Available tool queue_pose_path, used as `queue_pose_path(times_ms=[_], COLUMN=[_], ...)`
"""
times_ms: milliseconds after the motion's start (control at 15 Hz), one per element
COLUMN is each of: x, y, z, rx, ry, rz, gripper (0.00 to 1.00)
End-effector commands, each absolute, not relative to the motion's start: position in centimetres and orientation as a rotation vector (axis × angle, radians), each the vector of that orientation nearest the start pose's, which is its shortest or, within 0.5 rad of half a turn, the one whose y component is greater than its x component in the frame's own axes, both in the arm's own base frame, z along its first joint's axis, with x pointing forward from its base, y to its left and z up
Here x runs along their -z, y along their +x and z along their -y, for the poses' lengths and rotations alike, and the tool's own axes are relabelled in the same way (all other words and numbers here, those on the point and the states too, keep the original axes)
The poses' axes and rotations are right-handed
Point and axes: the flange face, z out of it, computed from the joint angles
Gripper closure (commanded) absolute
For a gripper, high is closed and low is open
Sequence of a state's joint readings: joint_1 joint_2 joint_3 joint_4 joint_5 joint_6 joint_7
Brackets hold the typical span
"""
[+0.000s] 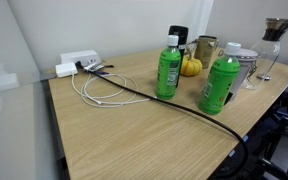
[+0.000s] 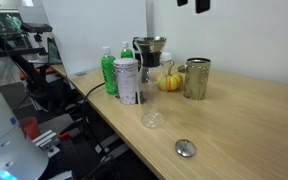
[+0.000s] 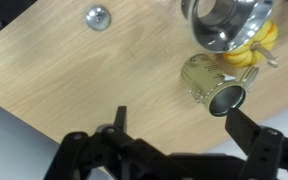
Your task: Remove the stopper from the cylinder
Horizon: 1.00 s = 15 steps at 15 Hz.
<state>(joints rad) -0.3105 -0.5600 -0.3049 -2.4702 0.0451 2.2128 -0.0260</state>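
Note:
The cylinder is a tall clear glass carafe (image 1: 271, 58) at the table's far right end, and it also shows in an exterior view (image 2: 150, 72). The silver metal funnel-shaped stopper (image 1: 276, 28) sits in its neck (image 2: 151, 46). In the wrist view a shiny round funnel mouth (image 3: 229, 20) at the top edge looks like this top piece seen from above. My gripper (image 3: 182, 125) is open and empty, high above the table, and its fingers show at the top edge of an exterior view (image 2: 191, 4).
Two green bottles (image 1: 168, 68) (image 1: 222, 82) with white caps, a brass canister (image 2: 196, 78) (image 3: 214, 85), a yellow gourd (image 2: 169, 80) (image 3: 259, 45), a silver can (image 2: 127, 80) and a small metal lid (image 2: 186, 148) (image 3: 96, 17) stand nearby. A power strip (image 1: 79, 62) and a black cable (image 1: 154, 100) lie on the table.

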Motion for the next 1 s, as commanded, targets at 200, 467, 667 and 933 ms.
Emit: queue_pose_path(times_ms=[200, 467, 667, 933], x=[-56.0, -57.5, -57.5, -57.4], y=[31.7, 30.9, 30.7, 30.8], z=[18.5, 17.4, 17.5, 17.5], rx=[0.502, 0.488, 0.476, 0.470], ry=[-2.900, -2.881, -2.870, -2.870], rz=[-0.355, -0.312, -0.281, -0.275], gripper=[0.00, 0.00, 0.00, 0.00])
